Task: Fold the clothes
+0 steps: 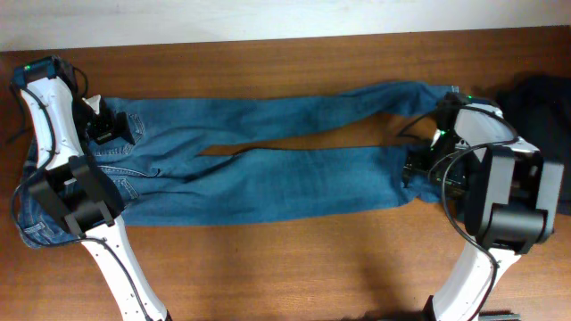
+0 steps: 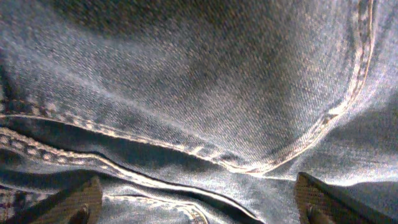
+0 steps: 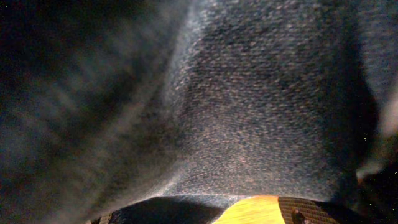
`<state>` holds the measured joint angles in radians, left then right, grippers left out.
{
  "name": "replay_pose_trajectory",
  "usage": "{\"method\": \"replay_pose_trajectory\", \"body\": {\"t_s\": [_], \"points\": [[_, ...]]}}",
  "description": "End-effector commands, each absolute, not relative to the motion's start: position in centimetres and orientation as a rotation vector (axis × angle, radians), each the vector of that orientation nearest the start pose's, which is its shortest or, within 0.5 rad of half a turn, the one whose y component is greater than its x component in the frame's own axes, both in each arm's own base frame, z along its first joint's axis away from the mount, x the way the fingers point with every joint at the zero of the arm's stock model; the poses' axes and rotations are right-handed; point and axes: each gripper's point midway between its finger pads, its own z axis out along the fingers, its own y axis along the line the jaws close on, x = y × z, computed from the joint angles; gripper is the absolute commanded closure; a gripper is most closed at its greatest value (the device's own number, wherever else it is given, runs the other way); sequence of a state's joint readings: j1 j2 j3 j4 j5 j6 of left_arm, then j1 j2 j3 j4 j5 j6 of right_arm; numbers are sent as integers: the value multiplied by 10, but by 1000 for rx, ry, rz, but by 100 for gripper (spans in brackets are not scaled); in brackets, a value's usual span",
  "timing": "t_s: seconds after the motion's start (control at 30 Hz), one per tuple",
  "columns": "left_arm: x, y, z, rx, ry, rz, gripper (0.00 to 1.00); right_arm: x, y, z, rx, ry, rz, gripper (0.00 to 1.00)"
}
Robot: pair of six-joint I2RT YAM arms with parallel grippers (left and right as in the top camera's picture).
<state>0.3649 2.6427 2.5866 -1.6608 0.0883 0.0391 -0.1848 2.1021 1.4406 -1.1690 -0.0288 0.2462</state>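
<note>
Overhead adds black garment [image 1: 544, 107], wrists seemingly jeans [image 2: 199, 93]

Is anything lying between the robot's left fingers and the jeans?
Nothing visible. The left fingers hang open over the jeans, only bare denim beneath; the black garment lies at the far end, past the leg hems.

This looks like a robot test bench in a lab or workroom rather than a home. A left arm [image 1: 116, 267] and a right arm [image 1: 468, 272], white and black with loose cables [image 1: 452, 221], stand at the near edge of a plain brown wooden table [image 1: 294, 267] set against a pale wall [image 1: 268, 18]. Jeans [image 1: 285, 178] and a black garment [image 1: 540, 107] lie on it as work pieces.
</note>
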Motion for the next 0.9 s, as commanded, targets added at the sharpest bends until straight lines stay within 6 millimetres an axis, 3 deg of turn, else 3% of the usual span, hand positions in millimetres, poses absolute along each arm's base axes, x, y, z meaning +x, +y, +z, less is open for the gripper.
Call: {"method": "replay_pose_trajectory", "body": {"t_s": [0.0,0.13,0.27,0.4,0.57,0.7,0.77,0.87], "points": [[437,152,37,-547,3234,-175,19,329,-30,2,635,3348,91,11],[407,173,25,-740,3328,112,23,340,-17,17,561,3347,83,8],[373,164,-4,-789,3474,112,17,349,-12,22,529,3324,85,3],[346,175,-27,-871,3535,274,15,352,-12,22,525,3315,84,1],[329,185,-54,-960,3527,258,15,352,-12,22,525,3313,83,1],[325,212,-69,-1073,3437,248,15,352,-12,22,525,3313,83,1],[313,243,-69,-1136,3394,364,15,352,-12,22,525,3312,83,1],[297,274,-65,-1200,3363,487,14,356,-12,21,522,3299,86,1]]}}
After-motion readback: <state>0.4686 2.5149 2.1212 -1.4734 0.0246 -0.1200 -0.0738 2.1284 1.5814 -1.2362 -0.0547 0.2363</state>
